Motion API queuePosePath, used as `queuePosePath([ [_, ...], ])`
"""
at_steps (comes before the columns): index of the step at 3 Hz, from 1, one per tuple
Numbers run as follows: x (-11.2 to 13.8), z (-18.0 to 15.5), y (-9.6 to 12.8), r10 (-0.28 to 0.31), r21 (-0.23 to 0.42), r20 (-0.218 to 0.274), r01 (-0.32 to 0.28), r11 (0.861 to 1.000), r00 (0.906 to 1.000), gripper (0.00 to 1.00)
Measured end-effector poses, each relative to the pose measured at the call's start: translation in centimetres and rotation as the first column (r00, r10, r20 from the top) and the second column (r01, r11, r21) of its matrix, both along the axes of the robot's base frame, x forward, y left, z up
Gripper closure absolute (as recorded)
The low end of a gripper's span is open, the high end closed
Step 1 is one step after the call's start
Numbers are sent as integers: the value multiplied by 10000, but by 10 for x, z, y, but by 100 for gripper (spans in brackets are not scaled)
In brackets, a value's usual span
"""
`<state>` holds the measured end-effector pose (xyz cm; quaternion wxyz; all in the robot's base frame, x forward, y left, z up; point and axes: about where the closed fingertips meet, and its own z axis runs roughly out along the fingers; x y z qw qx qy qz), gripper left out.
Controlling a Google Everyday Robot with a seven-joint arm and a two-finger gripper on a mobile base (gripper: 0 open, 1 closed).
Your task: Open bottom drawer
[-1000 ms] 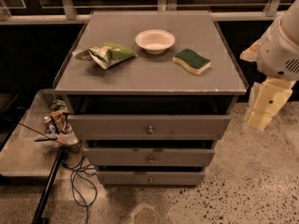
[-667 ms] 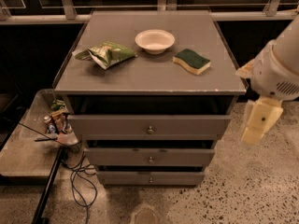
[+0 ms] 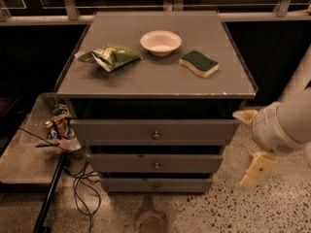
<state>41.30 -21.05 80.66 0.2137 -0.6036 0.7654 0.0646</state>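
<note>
A grey cabinet stands in the middle with three drawers. The bottom drawer (image 3: 156,185) is the narrowest and lowest, with a small round metal knob (image 3: 156,187) at its centre; it looks closed. Above it are the mid-sized drawer (image 3: 155,163) and the widest drawer (image 3: 154,130). My gripper (image 3: 255,170) hangs at the right of the cabinet, beside the middle and bottom drawers and apart from them, pointing down over the floor. It holds nothing that I can see.
On the cabinet top (image 3: 155,76) lie a green chip bag (image 3: 111,56), a white bowl (image 3: 160,41) and a green-yellow sponge (image 3: 199,63). A low tray (image 3: 24,154) with small items and cables (image 3: 80,183) sits at the left. Speckled floor (image 3: 272,208) lies in front.
My arm and gripper have moved down and to the left, from beside the cabinet top to beside the lower drawers. The drawers have not moved.
</note>
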Motion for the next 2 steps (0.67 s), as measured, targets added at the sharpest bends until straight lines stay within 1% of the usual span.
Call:
queuePosePath([
  [1, 8, -53, -7, 41, 715, 57, -45, 9974, 10000, 0],
  [2, 8, -53, -7, 45, 721, 54, -49, 9974, 10000, 0],
])
